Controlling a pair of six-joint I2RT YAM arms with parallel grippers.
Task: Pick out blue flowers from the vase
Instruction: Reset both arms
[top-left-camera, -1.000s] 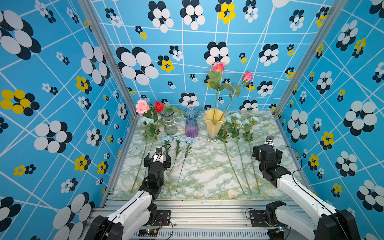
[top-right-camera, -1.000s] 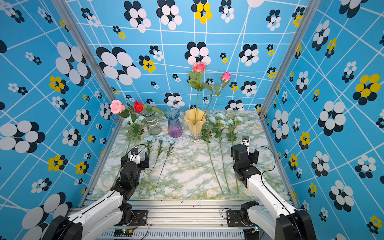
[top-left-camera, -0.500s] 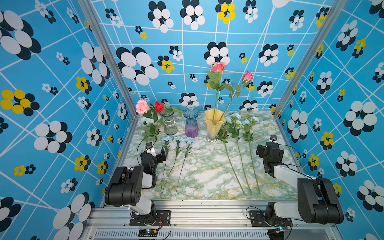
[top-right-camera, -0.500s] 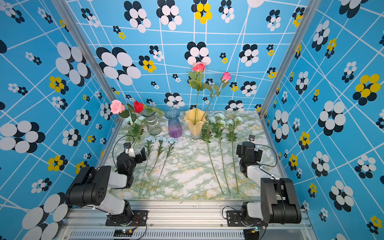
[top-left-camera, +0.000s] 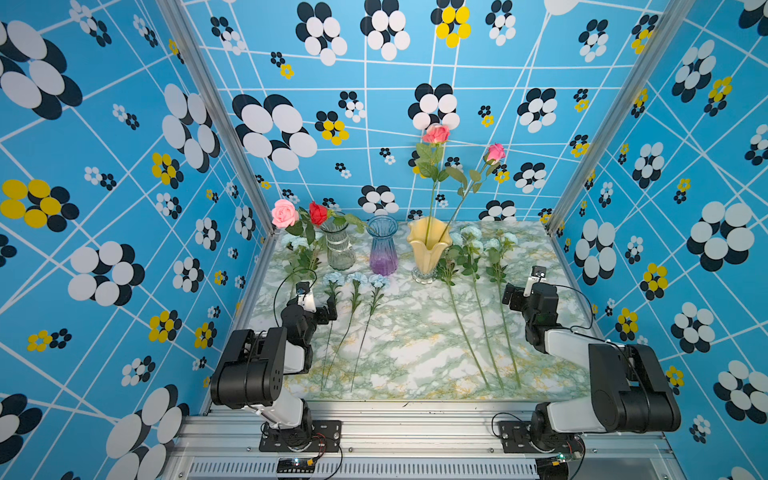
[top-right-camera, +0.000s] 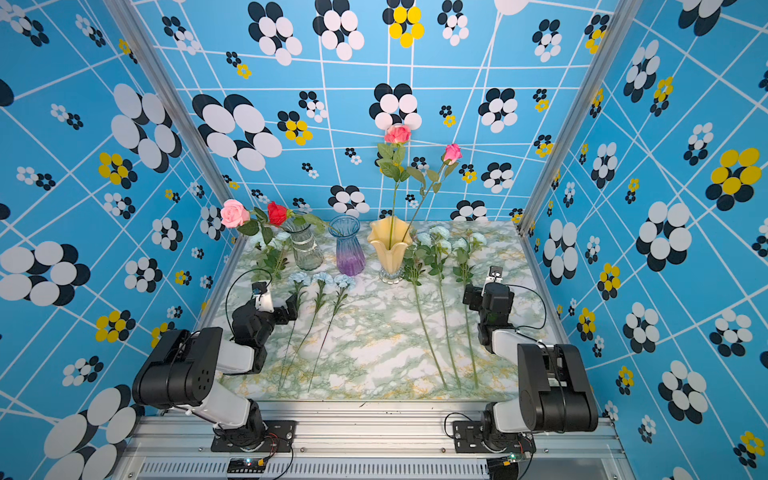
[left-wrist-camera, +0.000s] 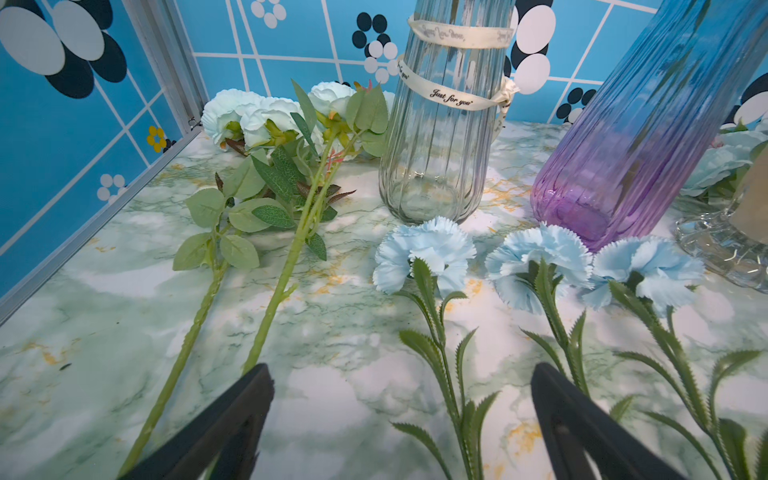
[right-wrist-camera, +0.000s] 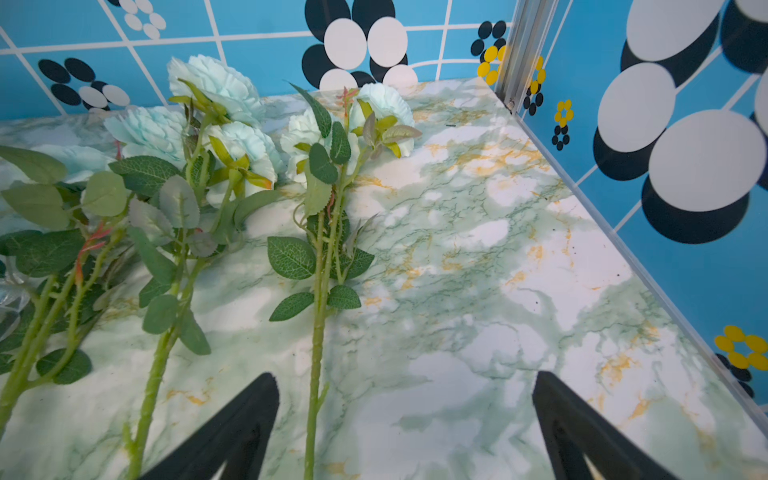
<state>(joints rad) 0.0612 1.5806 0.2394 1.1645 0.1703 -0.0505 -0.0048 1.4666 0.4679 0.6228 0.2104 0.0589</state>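
Evidently the sorting is about finished. In a top view the blue flowers (top-left-camera: 357, 279) all lie flat on the counter (top-left-camera: 415, 345), stems pointing toward the front edge. Three small ones lie before the blue-purple vase (top-left-camera: 383, 249), three long ones beside the yellow vase (top-left-camera: 428, 245), and two more stems by the clear vase (top-left-camera: 340, 249). Laid in rows like that, they read as set down one at a time. Only the pink roses (top-left-camera: 435, 134) and the red rose (top-left-camera: 318, 212) stand in vases, which is what the task wants; the blue-purple vase looks empty. The left arm (top-left-camera: 303, 324) and the right arm (top-left-camera: 536, 307) sit folded low at the sides.

From the left wrist, the left jaws stand wide apart, gripping nothing. The stem of a small bloom (left-wrist-camera: 428, 249) runs along the counter between them. The stem of a pale bloom (left-wrist-camera: 249, 116) passes behind one tip; whether it touches is unclear.

From the right wrist, the right jaws gape equally wide and hold nothing. The nearest long stem (right-wrist-camera: 318, 332) lies just inside one finger, loose on the counter.
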